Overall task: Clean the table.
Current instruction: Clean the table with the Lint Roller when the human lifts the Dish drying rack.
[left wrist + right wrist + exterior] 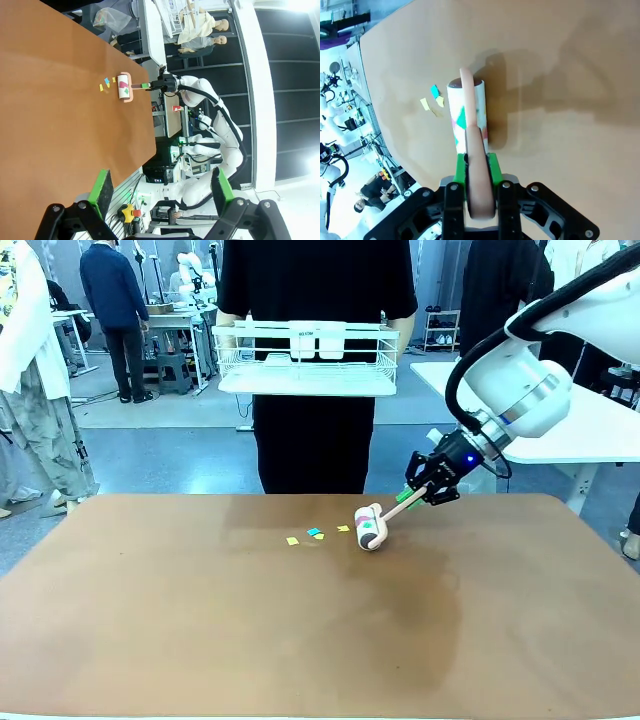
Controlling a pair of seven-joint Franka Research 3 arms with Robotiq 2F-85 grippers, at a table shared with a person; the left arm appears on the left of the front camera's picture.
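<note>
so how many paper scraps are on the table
4, all just left of the roller: far-left yellow, cyan, yellow beside it, yellow nearest the roller. More may hide under it.

The right arm point(520, 390) comes in from the right, wrist tilted down toward the middle. The right gripper point(432, 483) has its jaws clamped on a roller handle point(475, 145). The left gripper point(162, 192) hangs with its jaws wide apart (green pads well separated).

right arm point(525, 390): white, black cable point(450, 388) | right hand point(418, 490): black, green pads point(492, 165)
</note>
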